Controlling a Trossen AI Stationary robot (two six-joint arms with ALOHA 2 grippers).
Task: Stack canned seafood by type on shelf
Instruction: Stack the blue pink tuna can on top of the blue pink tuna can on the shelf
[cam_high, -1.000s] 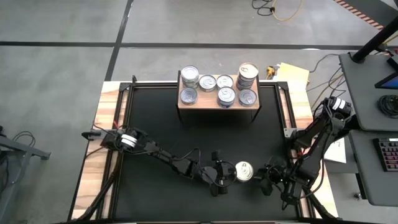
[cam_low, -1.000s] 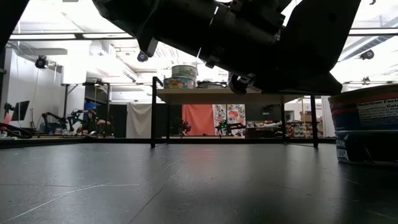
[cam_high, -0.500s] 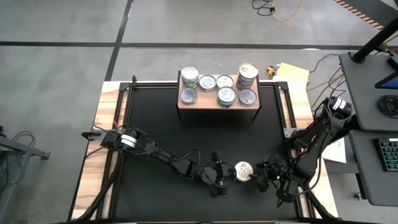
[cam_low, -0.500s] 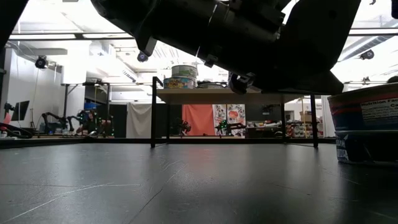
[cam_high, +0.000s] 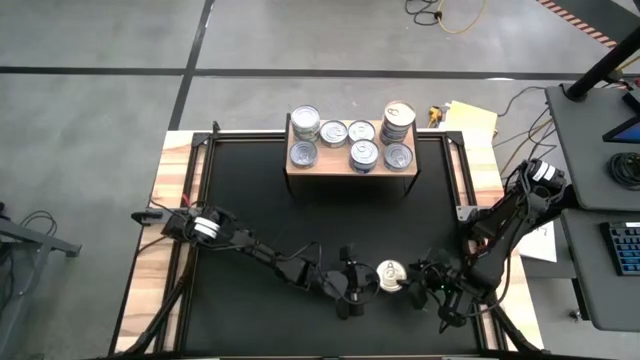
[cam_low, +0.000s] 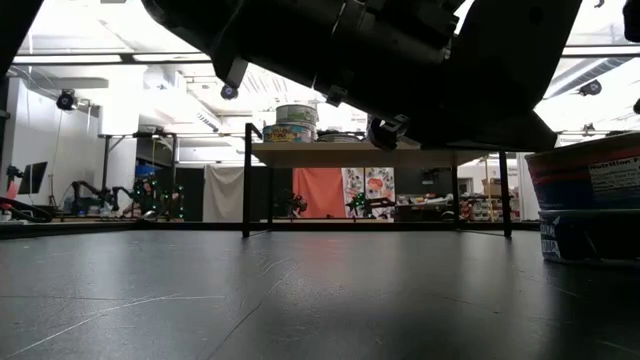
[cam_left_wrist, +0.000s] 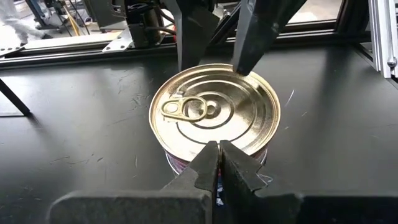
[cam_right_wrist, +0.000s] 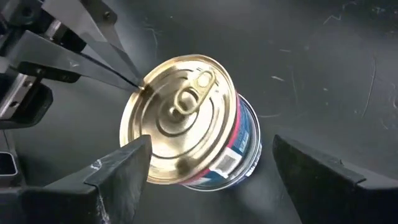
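Gold-topped can (cam_high: 391, 276) sits on another can on the table near the front edge, well apart from the shelf (cam_high: 352, 163). My right gripper (cam_right_wrist: 205, 171) has its fingers spread either side of it; the left gripper (cam_left_wrist: 218, 163), pressed together, touches the can's far side. Worry: closing off-centre could skid or tip it. Cans (cam_high: 364, 153) already crowd the shelf, so a free spot looks tight.

You see a gold-topped can (cam_right_wrist: 186, 121) with a blue, red and white label on another can on the black tabletop (cam_high: 250, 210). The shelf (cam_high: 352, 166) is light wood, its cans (cam_high: 364, 154) silver-topped. Both arms are dark.
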